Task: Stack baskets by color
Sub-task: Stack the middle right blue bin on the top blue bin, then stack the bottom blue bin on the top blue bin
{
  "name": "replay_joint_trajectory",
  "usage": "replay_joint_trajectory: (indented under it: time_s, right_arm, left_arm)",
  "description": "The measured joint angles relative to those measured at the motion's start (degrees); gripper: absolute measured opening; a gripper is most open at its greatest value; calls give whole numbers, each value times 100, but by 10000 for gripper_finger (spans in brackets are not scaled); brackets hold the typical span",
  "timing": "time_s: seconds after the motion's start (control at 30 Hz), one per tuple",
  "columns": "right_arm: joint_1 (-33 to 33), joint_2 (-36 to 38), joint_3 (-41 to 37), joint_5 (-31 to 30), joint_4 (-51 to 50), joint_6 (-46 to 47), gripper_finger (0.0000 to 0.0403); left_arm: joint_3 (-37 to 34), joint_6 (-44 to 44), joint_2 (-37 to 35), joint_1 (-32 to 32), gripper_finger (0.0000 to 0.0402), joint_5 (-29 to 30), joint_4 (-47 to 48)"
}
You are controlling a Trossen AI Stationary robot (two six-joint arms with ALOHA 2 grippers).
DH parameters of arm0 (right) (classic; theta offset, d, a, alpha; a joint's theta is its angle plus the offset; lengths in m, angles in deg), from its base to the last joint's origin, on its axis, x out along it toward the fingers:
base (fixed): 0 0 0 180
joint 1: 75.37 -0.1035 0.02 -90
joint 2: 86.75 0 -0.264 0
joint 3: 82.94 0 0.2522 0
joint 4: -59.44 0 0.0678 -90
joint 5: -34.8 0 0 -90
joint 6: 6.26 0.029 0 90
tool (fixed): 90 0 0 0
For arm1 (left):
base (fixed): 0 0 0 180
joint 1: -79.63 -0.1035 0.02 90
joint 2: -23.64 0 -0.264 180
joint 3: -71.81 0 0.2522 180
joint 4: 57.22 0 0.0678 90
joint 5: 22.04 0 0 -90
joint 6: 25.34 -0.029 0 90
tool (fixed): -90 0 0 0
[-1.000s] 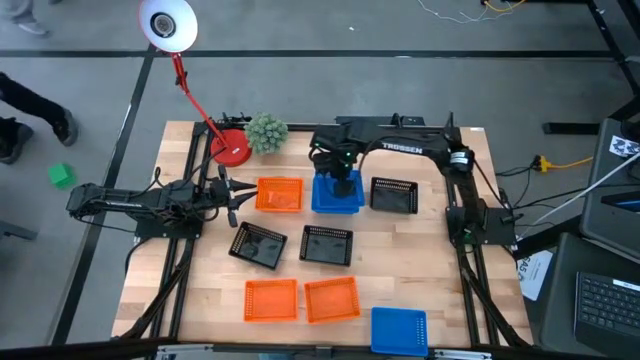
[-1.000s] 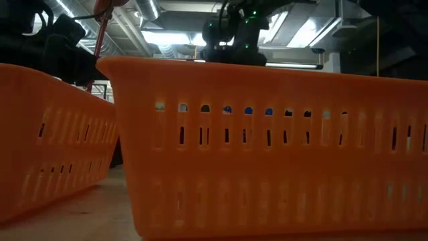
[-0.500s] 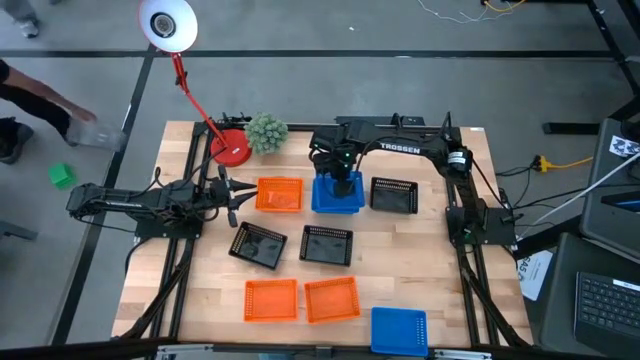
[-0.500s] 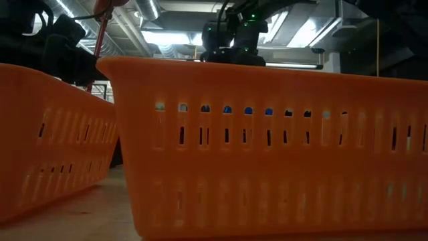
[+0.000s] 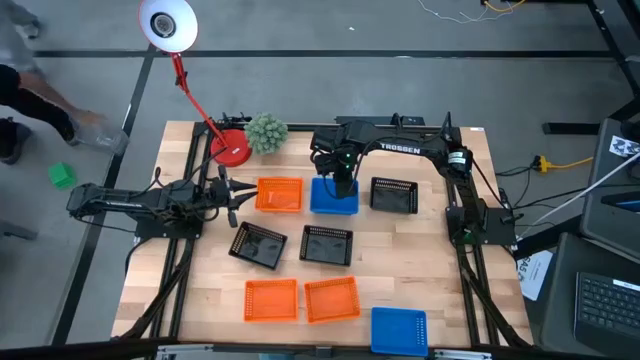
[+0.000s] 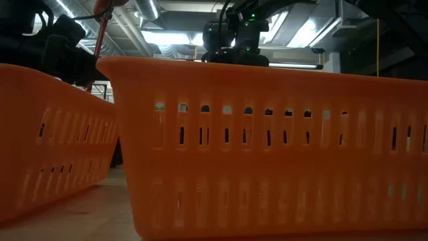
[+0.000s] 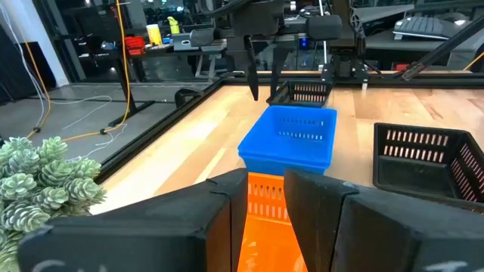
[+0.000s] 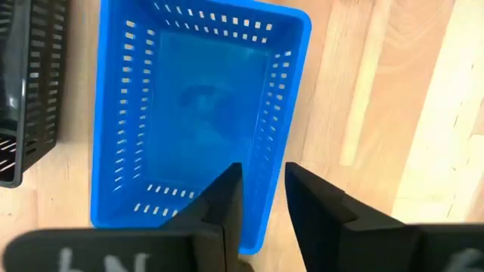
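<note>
A blue basket (image 5: 335, 196) stands flat on the table at the far middle, between an orange basket (image 5: 279, 194) and a black basket (image 5: 394, 195). My right gripper (image 5: 343, 172) points down over the blue basket's rim (image 8: 274, 162). It is open, and in the left wrist view its fingertips (image 7: 263, 89) hang clear above the blue basket (image 7: 291, 140). My left gripper (image 5: 232, 205) waits level and open at the table's left, facing the orange basket (image 7: 265, 198).
Two black baskets (image 5: 257, 244) (image 5: 326, 245) sit mid-table. Two orange baskets (image 5: 271, 299) (image 5: 331, 298) and another blue basket (image 5: 399, 330) lie near the front edge. A green plant (image 5: 266, 132) and a red lamp base (image 5: 231, 148) stand at the far left.
My right gripper has opened and let go of the blue basket while staying in place. The basket has sunk from a raised hold and now rests flat below the fingers.
</note>
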Motion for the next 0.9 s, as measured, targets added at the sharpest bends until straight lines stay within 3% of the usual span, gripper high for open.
replay_joint_trajectory:
  time_s: [0.17, 0.27, 0.4, 0.43, 0.53, 0.6, 0.77, 0.9]
  right_arm:
    - [0, 0, 8, 0, -115, 81, 104]
    - [-20, 8, 140, 47, -789, 580, 104]
    - [-133, 21, 169, 1044, -2278, 1381, 104]
    - [-209, 86, 39, 1443, -2154, 1739, 104]
    - [-552, 576, -674, 2714, -2227, 2214, 104]
    - [-949, 1111, -1349, 3024, -2057, 2278, 104]
    - [-2177, 2381, -3046, 2342, -1660, 3978, 104]
    - [-3140, 3075, -4121, 2276, -184, 6242, 104]
  left_arm:
    - [0, 0, 0, -1, 80, -2, 1]
    - [0, 0, 0, -1, 80, 0, 3]
    - [0, 0, 0, -1, 80, -1, 2]
    - [0, -1, 0, -1, 80, -2, 2]
    - [0, -4, 1, -1, 80, -3, 9]
    - [0, -4, 12, -1, 80, -2, 28]
    - [1, -4, 37, 1, 80, -13, 12]
    - [0, -8, 37, 0, 80, -31, 7]
